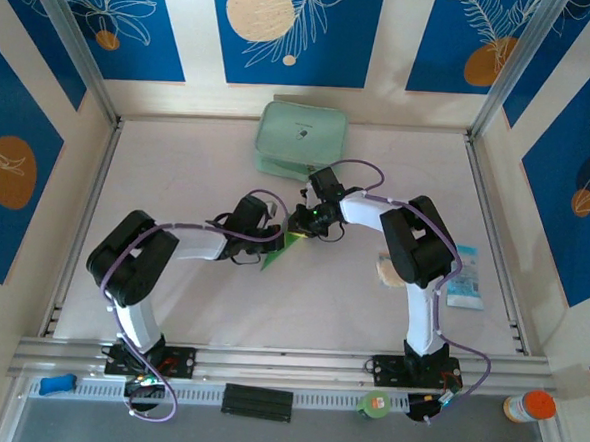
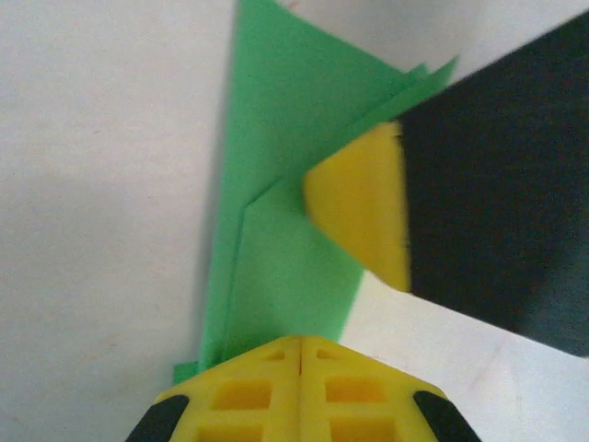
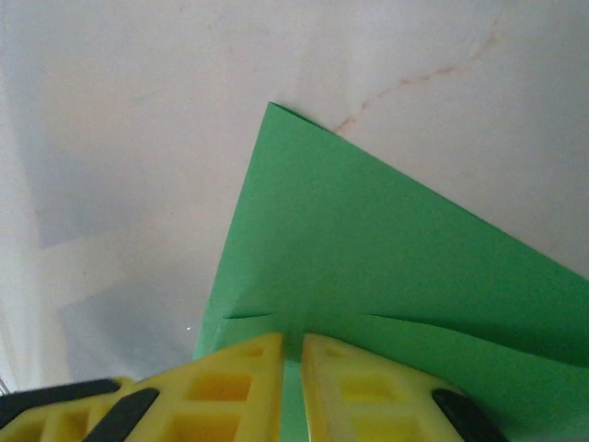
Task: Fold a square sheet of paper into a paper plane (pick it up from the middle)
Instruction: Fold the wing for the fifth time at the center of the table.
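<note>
The step in hand looked like setting a crease while the green paper (image 2: 285, 276) lay on the bench between both arms. To do it well, the left pincer (image 2: 301, 345) probably needed to act as a fixed anchor while the right pincer (image 3: 293, 345) worked along the fold line. Neither should have pulled away from the other, since such a thin sheet would likely tear or slip. The layered edges near the point ought to have been held flush before any pressing. Keeping the piece on the bench (image 1: 198, 175) would have given a firm surface to flatten against.

The left pincer was closed tight, its yellow fingers meeting with the paper's narrow end clamped between them. The right pincer was nearly closed, with only a slim gap in which green showed, so it had not yet pinched the paper at a folded edge.

The paper was already folded into a pointed, layered shape. It sat between the two pincers on the middle of the bench, reaching forward from each pair of fingers. It was well clear of the mint-green pouch (image 1: 300, 136) at the far side.
</note>
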Controlling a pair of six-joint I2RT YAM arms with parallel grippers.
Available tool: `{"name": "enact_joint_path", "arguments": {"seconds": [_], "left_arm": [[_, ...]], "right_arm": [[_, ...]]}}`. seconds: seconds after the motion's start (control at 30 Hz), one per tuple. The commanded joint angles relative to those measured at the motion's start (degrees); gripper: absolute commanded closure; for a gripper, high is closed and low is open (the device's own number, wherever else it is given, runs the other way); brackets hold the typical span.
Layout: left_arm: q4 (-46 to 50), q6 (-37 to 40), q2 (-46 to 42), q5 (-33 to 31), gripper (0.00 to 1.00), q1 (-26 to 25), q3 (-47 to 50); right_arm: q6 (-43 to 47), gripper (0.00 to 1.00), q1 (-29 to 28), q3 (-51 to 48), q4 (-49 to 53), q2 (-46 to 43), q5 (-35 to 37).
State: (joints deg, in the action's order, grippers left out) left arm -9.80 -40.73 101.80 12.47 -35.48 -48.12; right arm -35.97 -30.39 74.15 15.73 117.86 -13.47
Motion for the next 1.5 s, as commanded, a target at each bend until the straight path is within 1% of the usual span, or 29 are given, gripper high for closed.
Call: {"name": "enact_joint_path", "arguments": {"seconds": [0.0,0.27,0.33,0.4,0.57,0.77,0.9,1.07,1.3,1.37,1.47], "left_arm": [[3.8,-1.1,1.0,-4.3,1.00,0.2,-1.9],[7.9,-2.0,3.2,-4.3,1.00,0.2,-2.4],[8.5,-2.1,3.4,-4.1,1.00,0.2,-2.7],[9.0,-2.0,3.6,-4.0,1.00,0.2,-2.9],[10.1,-2.0,3.9,-3.8,1.00,0.2,-3.3],[11.6,-1.7,4.0,-4.0,1.00,0.2,-2.9],[13.6,-0.9,3.4,-5.0,1.00,0.2,-2.3],[16.1,0.3,2.7,-5.9,1.00,0.2,-1.2],[16.0,0.4,3.4,-4.6,1.00,0.2,-1.0],[15.9,0.6,3.6,-4.1,1.00,0.3,-1.2],[15.5,0.8,3.6,-3.1,1.00,0.3,-1.9]], "right_arm": [[-0.5,0.85,-0.2,-2.2,1.9,-0.7,-0.4],[0.2,0.87,-0.4,-4.6,-2.4,-8.2,-3.2],[0.7,0.87,-1.2,-4.2,-1.1,-8.6,-1.6],[0.8,0.87,-1.9,-4.1,0.0,-8.0,-0.1],[-0.4,0.90,-2.6,-4.5,-0.2,-5.1,1.1],[-1.8,0.93,-1.9,-3.9,-0.3,-1.9,2.6],[-1.6,0.94,0.0,-4.5,-0.4,-1.2,4.0],[-1.5,0.94,4.9,-5.3,-1.5,-0.8,5.1],[-3.8,0.94,11.1,-4.7,-2.4,-0.8,5.5],[-3.8,0.94,12.2,-4.6,-2.4,-1.9,5.8],[-3.0,0.94,12.4,-5.4,-2.1,-5.5,6.9]]}}
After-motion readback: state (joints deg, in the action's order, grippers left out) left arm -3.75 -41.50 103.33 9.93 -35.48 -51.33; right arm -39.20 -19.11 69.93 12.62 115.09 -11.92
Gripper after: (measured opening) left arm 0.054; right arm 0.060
